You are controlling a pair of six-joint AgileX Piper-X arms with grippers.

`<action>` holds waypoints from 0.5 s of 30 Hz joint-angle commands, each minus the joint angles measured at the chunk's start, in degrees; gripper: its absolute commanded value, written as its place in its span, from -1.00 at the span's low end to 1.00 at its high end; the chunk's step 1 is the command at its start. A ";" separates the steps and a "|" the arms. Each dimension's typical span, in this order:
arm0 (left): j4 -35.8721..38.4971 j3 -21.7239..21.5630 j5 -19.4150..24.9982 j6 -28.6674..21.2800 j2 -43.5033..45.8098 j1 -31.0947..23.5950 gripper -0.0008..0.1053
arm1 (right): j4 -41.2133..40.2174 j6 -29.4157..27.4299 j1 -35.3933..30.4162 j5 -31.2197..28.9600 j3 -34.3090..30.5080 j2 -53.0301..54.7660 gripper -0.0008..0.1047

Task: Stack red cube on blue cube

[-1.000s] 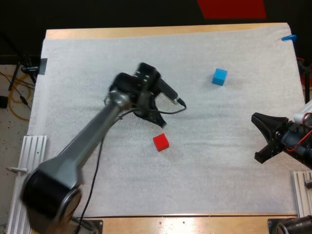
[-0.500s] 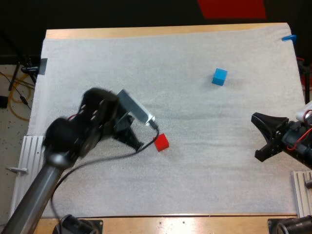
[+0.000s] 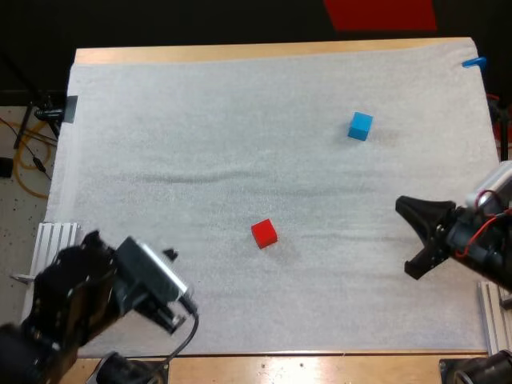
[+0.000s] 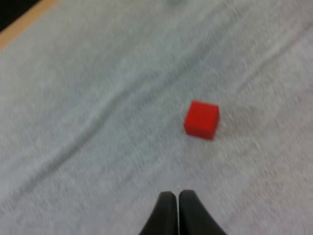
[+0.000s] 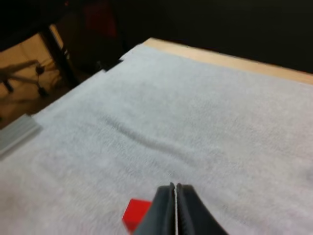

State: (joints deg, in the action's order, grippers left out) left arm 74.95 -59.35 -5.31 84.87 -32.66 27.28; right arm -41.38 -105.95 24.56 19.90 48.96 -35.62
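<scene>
The red cube [image 3: 263, 233] lies on the white mat near the middle of the table, free of both grippers. Far off at the back right rests the blue cube [image 3: 360, 126]. My left arm [image 3: 88, 296] is drawn back to the mat's front left corner. In the left wrist view my left gripper [image 4: 172, 197] is shut on nothing, with the red cube [image 4: 201, 119] a good way ahead of it. My right gripper [image 3: 410, 238] hovers at the right side of the mat. Its fingers touch in the right wrist view [image 5: 174, 193], and the red cube [image 5: 134, 213] sits well beyond and below them.
The mat [image 3: 240, 120] has shallow wrinkles across its middle. Metal rails [image 3: 56, 240] flank the front corners. The table's wooden edge [image 3: 264, 51] runs along the far side.
My left arm has swung back from beside the red cube to the front left corner. My right gripper has shifted slightly left. Both cubes stay where they were.
</scene>
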 commanded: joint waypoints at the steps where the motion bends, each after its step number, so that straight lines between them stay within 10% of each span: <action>1: 1.36 0.79 -1.05 0.16 1.62 0.15 -0.98 | -1.60 -0.55 1.46 -1.62 0.45 0.50 -0.99; 15: 1.40 3.84 -3.34 0.05 10.55 0.15 -0.97 | -3.82 1.25 21.17 -17.63 0.45 -7.34 -0.98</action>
State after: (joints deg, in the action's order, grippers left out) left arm 76.57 -55.40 -8.31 84.99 -22.12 27.28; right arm -45.81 -104.63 45.78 2.78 48.96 -43.01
